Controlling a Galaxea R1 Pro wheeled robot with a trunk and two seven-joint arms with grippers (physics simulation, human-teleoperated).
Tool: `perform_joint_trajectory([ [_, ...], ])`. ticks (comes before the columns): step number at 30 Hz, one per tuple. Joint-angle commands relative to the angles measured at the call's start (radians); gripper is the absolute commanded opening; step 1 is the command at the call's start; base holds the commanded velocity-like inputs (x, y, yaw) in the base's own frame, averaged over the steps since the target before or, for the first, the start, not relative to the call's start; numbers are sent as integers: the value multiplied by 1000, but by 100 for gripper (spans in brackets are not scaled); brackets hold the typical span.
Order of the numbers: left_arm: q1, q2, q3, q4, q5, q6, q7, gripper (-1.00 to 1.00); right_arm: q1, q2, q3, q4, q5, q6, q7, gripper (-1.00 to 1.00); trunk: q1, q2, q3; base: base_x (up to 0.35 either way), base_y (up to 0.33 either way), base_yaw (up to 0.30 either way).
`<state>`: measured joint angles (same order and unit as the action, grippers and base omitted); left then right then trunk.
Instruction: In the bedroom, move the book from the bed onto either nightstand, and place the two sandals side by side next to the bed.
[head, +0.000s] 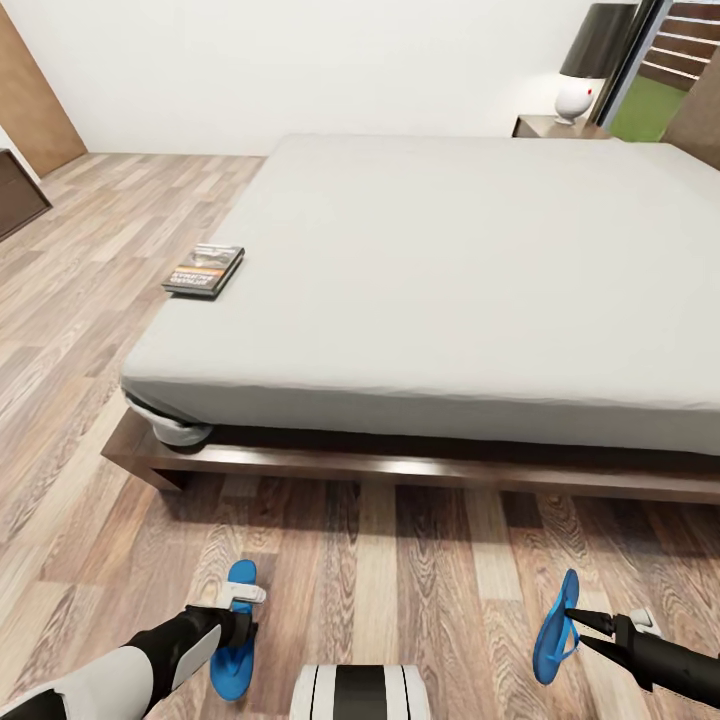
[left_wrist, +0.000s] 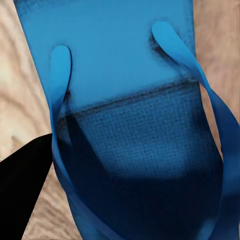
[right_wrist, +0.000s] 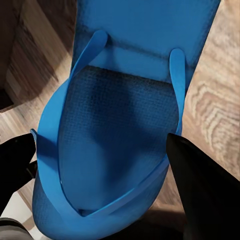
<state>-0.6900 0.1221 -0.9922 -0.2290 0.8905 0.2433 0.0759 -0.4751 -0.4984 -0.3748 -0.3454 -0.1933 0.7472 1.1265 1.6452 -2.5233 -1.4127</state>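
The book (head: 204, 270) lies on the light-grey bed (head: 450, 270) near its left edge. One blue sandal (head: 233, 655) (left_wrist: 130, 100) is held above the floor in front of the bed. My left gripper (head: 240, 612) is right on top of it, with one black finger (left_wrist: 25, 185) against the sandal's side and the other finger hidden. The second sandal (head: 548, 640) (right_wrist: 120, 125) is held tilted in the air, off to the right. My right gripper (head: 572, 615) is shut on it, its dark fingers (right_wrist: 205, 195) on either side. A nightstand (head: 545, 127) stands beyond the bed's far corner.
A white lamp with a dark shade (head: 585, 70) sits on the nightstand. A dark wood cabinet (head: 18, 195) stands at the far left by a brown wall panel. The bed's dark wooden frame (head: 400, 468) juts out low. Wood-plank floor runs along the bed's left side.
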Motion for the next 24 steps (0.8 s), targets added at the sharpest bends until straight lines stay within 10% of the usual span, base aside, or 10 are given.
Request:
perform_joint_trajectory([
  [1, 0, 2, -8, -4, 10, 4, 8, -100, 0, 0, -2, 0, -2, 6, 1, -100, 0, 0, -1, 202, 64, 0],
  [24, 0, -4, -9, -4, 10, -37, 9, -100, 0, 0, -2, 0, -2, 6, 1, -100, 0, 0, -1, 137, 115, 0],
])
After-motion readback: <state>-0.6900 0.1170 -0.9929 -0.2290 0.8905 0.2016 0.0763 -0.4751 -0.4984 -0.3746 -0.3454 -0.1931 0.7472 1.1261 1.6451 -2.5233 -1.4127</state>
